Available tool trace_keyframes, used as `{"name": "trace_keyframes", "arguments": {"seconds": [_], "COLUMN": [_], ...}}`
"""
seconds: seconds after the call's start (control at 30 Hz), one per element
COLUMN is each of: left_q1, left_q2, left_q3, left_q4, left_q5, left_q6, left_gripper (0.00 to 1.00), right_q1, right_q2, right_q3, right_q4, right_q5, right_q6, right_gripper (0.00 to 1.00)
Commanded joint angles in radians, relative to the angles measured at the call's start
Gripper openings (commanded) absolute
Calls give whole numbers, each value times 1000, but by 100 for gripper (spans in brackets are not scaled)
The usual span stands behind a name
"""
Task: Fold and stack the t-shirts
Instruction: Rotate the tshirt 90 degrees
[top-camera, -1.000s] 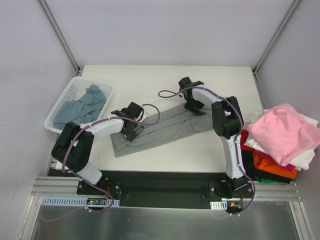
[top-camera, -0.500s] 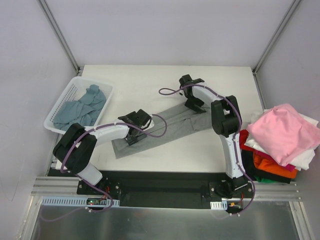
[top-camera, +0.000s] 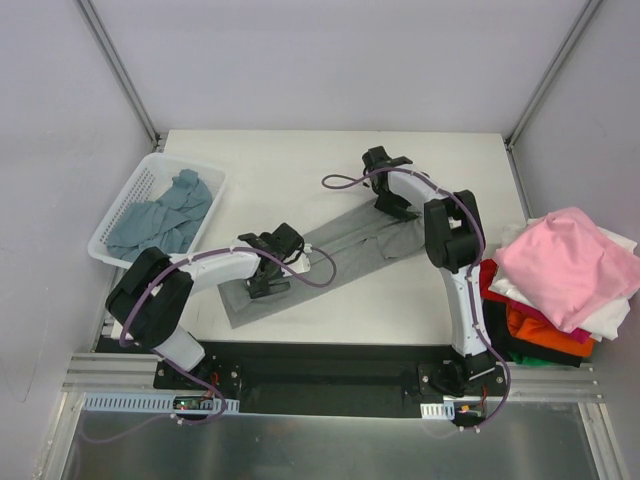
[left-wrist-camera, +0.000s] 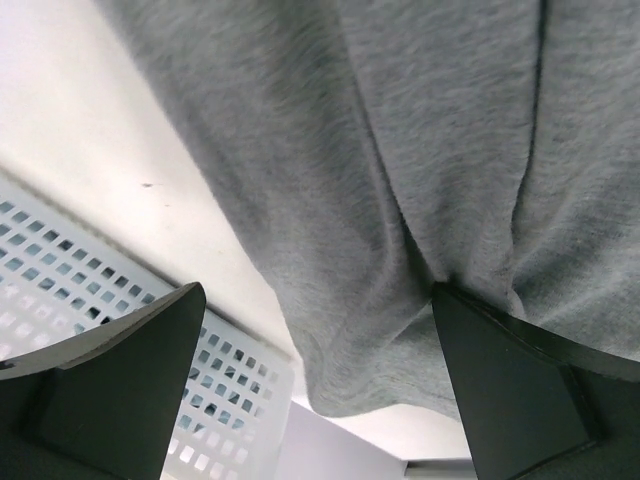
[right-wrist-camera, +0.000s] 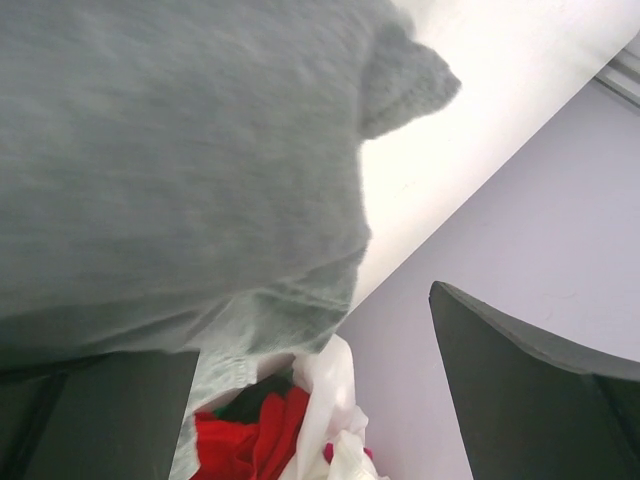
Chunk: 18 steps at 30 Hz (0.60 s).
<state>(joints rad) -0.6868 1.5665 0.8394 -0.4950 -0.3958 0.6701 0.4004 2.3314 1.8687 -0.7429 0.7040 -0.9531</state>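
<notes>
Basket (top-camera: 122, 203) at far left holds a blue-teal t-shirt (top-camera: 160, 215). Left gripper (top-camera: 268, 283), jaws spread wide, sits low over the near-left end of the grey t-shirt (top-camera: 350, 240) lying on the table; right gripper (top-camera: 397, 210), likewise spread, over its far-right end. Pink t-shirt (top-camera: 565, 265) tops the right-hand pile.

count of garments: one grey t-shirt (top-camera: 350, 240) on the table (top-camera: 300, 160), one heap of blue-teal cloth (top-camera: 160, 215) whose number of pieces cannot be told, and one stack at the right edge showing at least seven colours: a pink t-shirt (top-camera: 565, 260), a white t-shirt (top-camera: 610, 318), a magenta layer, a red t-shirt (top-camera: 492, 285), an orange t-shirt (top-camera: 540, 335), and dark and green layers at the bottom. containers: one white slatted basket (top-camera: 125, 200). arms: two, the left arm (top-camera: 205, 265) and the right arm (top-camera: 455, 250).
</notes>
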Motion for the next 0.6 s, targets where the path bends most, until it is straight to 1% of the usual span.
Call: {"name": "trace_keyframes", "arguments": {"seconds": [0.0,0.37,0.47,0.57], "left_q1": [-16,-28,-28,-28], "left_q2": [49,165,191,231], "left_q3": [10,164,207,256], "left_q4": [-226,-258,-260,-260], "left_q5": [87,103,101,100], "left_q6": [48,23,14,-3], "left_gripper": [99,99,99,99], "right_q1": [-40,-40,-40,-41], "right_q2": [2,9,16,39], "right_q3": [27,4,-6,4], "right_q4": [43,57,80,109], "right_q5": [54,-119,-138,-121], "right_q6": [-62,-81,-93,-113], "right_gripper": [96,96,96,96]}}
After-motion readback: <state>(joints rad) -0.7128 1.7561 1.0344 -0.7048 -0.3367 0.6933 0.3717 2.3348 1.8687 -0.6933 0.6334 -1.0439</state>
